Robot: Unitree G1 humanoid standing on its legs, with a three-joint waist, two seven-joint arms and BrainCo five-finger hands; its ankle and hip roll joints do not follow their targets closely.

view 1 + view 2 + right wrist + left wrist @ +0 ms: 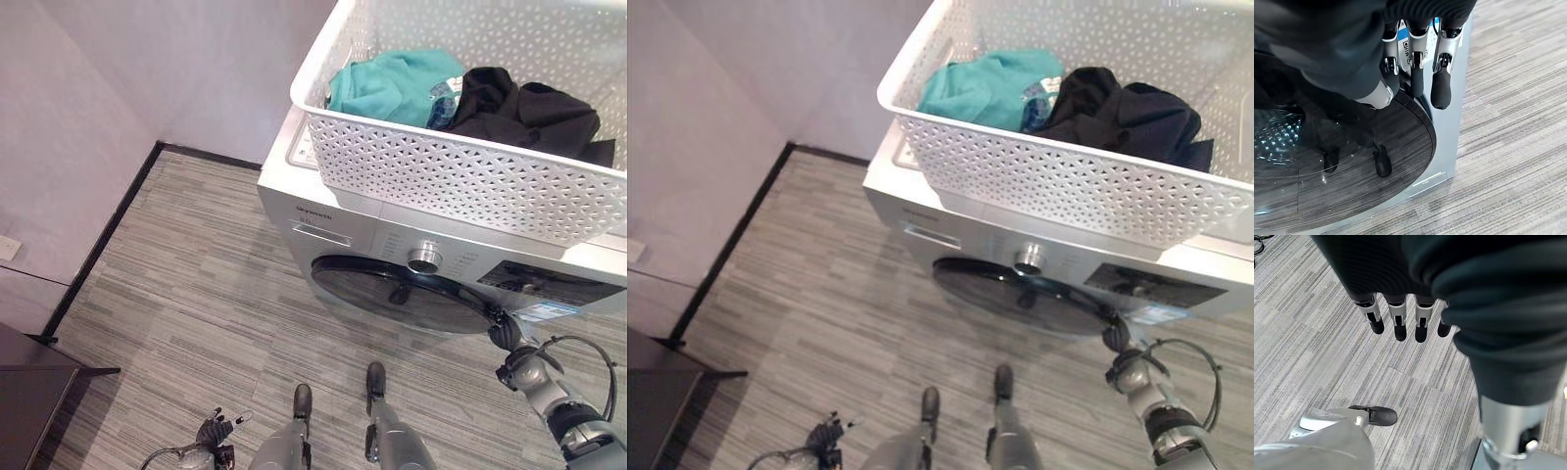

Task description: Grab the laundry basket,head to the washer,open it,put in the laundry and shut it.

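A: Grey striped carpet tile [186, 294] is seen at far left, low-pile, with a black skirting line [103, 240] along the pale wall. The left hand [1400, 316] is hung low over that floor, fingers straight and relaxed, nothing held.

B: And the washer?

A: The washer [333, 220] is seen centre to right: silver painted metal, a round chrome dial [424, 258], and a dark glossy round door [411, 291] in which the floor is mirrored. The door appears shut or barely ajar; which of the two can't be told.

B: Basket?

A: The laundry basket [460, 176] is set on top of the washer: white rigid plastic, triangle-perforated walls. A teal garment [397, 83] and a black garment [524, 108], both soft and crumpled, are piled inside.

B: Step?

A: Door opening is judged to be in hand. The right hand [1420, 73] is placed at the door's right rim, fingers bent down over the edge beside the silver panel; whether a real grip is made can't be told. Next, a hook behind the rim and an outward pull would be called for, then the clothes are to be loaded.
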